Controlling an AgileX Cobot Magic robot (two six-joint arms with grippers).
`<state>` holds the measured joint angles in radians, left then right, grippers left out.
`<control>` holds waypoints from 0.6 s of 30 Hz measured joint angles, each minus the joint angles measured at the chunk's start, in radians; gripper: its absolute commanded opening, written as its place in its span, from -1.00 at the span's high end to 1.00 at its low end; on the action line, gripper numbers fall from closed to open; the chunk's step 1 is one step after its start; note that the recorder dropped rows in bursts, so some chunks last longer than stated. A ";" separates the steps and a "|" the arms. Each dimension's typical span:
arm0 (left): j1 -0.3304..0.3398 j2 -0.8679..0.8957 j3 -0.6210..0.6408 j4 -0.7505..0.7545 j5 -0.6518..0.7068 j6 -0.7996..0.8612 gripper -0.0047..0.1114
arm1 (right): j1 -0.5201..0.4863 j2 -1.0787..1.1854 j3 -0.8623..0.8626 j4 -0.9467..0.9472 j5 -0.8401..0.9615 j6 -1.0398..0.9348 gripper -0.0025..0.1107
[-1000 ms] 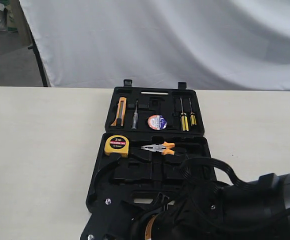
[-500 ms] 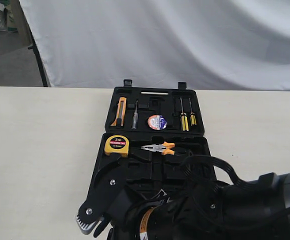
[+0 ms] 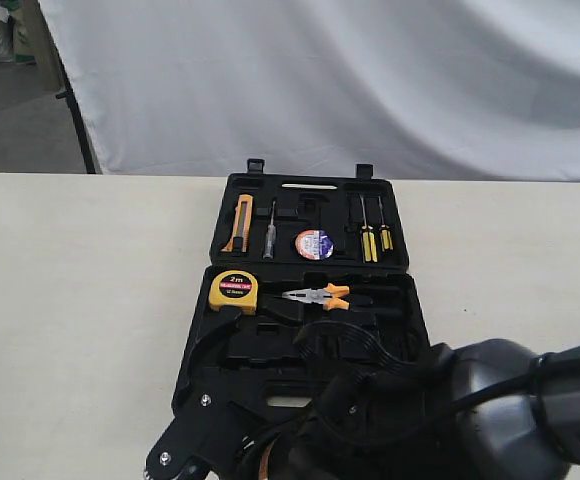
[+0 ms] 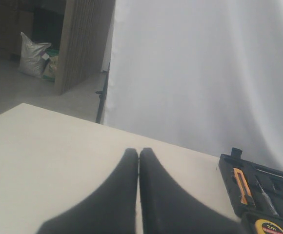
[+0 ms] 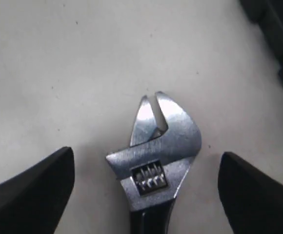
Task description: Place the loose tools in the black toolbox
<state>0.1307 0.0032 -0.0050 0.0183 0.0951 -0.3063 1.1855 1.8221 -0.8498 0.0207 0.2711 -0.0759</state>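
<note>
Left gripper (image 4: 139, 152): fingers pressed together, nothing between them; hangs over bare table, not seen in exterior view.
Table (image 3: 70, 300): pale top, fills left and right of exterior frame below white backdrop (image 3: 320, 80).
Black toolbox (image 3: 280, 255): centre of frame, lying open flat, two halves, far half above near half; slot-shaped handle cutout at far edge.
Far half, left to right: orange knife (image 3: 239, 222) in left recess; small silver screwdriver (image 3: 269, 238) just beside it; tape roll (image 3: 314, 244) with blue-white label, seated in middle recess; two yellow-handled screwdrivers (image 3: 370, 240) upright at right.
Near half, left to right: yellow tape measure (image 3: 234, 290) in upper-left corner; orange-handled pliers (image 3: 317, 295) just right of it, tips toward the measure.
Right gripper (image 5: 145, 153): fingers wide apart, gripping nothing; low at bottom of exterior frame, mostly hidden.
Silver adjustable wrench (image 5: 156, 146): flat on table outside the toolbox, between the right fingers, clear gap each side; handle toward camera; black case edge near but apart; hidden in exterior view.
Right arm (image 3: 490, 410): dark bulk, lower right, covers near half's front edge.
</note>
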 measured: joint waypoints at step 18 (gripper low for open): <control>0.000 0.000 0.000 0.000 0.000 0.000 0.91 | 0.002 0.005 -0.014 -0.013 0.017 -0.009 0.96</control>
<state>0.1307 0.0032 -0.0050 0.0183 0.0951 -0.3063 1.1870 1.8274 -0.8634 0.0074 0.2877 -0.0848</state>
